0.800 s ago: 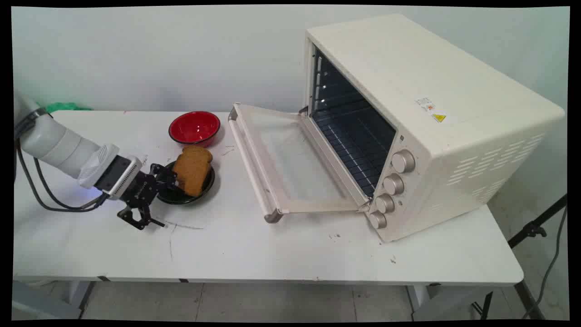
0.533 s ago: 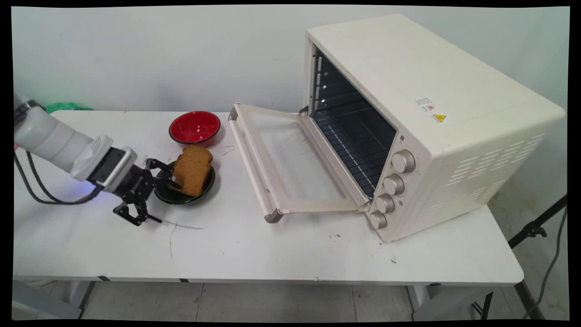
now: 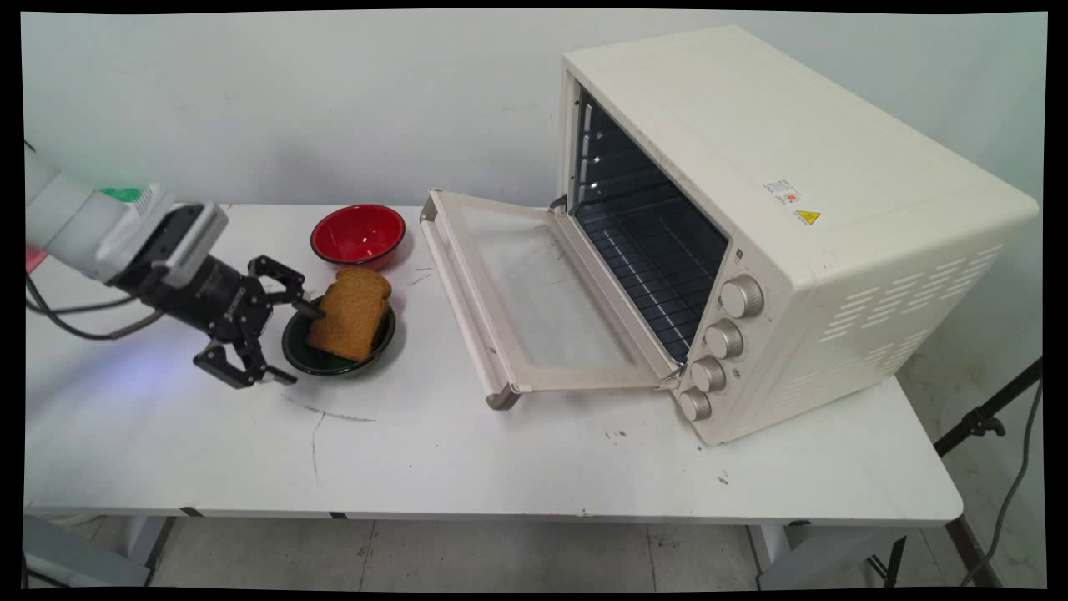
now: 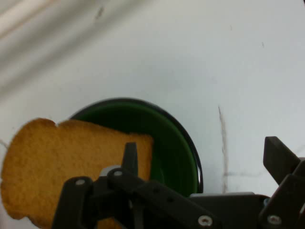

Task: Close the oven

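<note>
Since earlier, gripper (image 3: 290, 344) lifted and swung toward tabletop's back-left edge, fingers spread wide, grasping nothing. Brown bread slice (image 3: 349, 313) leans in glossy green bowl (image 3: 310, 357) beside it; round red bowl (image 3: 358, 234) behind, open-doored cream oven (image 3: 751, 225) rightward.

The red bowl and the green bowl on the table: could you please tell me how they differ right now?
The red bowl holds nothing, while the green bowl carries a slice of brown bread leaning on its rim. The red bowl stands farther back near the wall; the green bowl sits nearer the camera. The open gripper is right at the green bowl's rim, one finger by the bread, well clear of the red bowl. Both are round, similar in size, left of the oven's open door.
</note>
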`<control>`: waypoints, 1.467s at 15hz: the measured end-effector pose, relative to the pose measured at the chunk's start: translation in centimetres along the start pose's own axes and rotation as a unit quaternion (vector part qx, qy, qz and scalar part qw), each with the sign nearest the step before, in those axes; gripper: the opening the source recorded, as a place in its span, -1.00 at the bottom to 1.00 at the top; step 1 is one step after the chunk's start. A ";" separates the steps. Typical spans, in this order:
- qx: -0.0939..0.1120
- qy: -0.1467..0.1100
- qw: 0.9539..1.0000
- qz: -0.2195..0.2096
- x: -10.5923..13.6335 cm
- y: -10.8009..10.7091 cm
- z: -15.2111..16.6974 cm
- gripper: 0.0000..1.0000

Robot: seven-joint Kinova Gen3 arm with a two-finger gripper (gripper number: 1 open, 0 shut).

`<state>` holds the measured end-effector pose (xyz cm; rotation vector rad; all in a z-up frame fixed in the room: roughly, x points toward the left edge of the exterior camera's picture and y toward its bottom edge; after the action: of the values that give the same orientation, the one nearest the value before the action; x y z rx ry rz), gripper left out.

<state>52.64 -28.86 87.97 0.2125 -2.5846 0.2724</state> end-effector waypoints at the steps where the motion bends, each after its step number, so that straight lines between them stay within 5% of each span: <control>1: 0.003 0.009 1.000 -0.019 0.4 -0.3 -0.3 1.00; 7: 0.027 0.044 0.992 -0.113 2.5 -2.5 0.7 1.00; 8: 0.032 0.047 0.990 -0.126 2.7 -2.8 1.2 -1.00; 22: 0.077 0.072 0.968 -0.226 5.4 -5.1 10.1 -1.00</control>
<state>44.21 -36.70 83.09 0.7943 -2.2934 0.3058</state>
